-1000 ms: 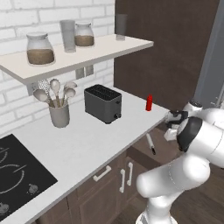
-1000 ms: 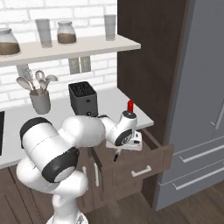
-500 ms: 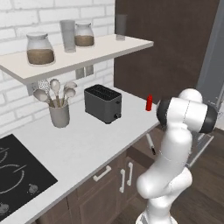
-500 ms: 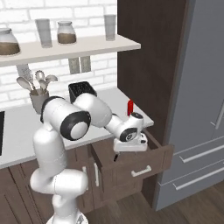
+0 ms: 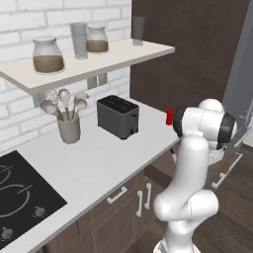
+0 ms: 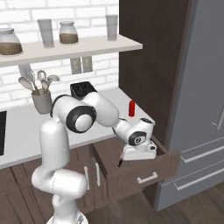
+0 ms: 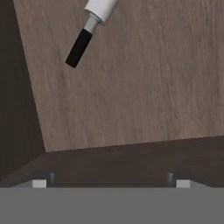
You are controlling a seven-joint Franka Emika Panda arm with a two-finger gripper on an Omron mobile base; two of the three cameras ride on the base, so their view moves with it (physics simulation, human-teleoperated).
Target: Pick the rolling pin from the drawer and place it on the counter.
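— Where's the pin?

— You have the pin (image 7: 89,26) lying on the wooden floor of the drawer (image 6: 144,168). In the hand view only one end shows: a pale barrel and a dark handle, slanting toward the upper edge. Nothing is touching it.

— And the jaws?

— Your jaws stand spread wide, holding nothing. Their two tips (image 7: 39,183) sit far apart at the bottom of the hand view, well short of the pin. In the right base view the gripper (image 6: 138,152) hangs over the open drawer, pointing down into it.

— How's the drawer?

— Pulled out, dark brown, with its pale bar handle (image 6: 147,178) on the front. It sits under the right end of the table (image 5: 94,168), next to the tall grey fridge (image 6: 205,96).

— What's on the table?

— You'll see a small red bottle (image 6: 131,108) near the right end, just above the drawer. Left of it stands a dark toaster (image 5: 117,116), then a grey cup (image 5: 68,128) of spoons and a whisk. A black hob (image 5: 20,197) lies at the far left.

— Anything above?

— A pale shelf (image 5: 89,66) on the brick wall carries jars and glasses.
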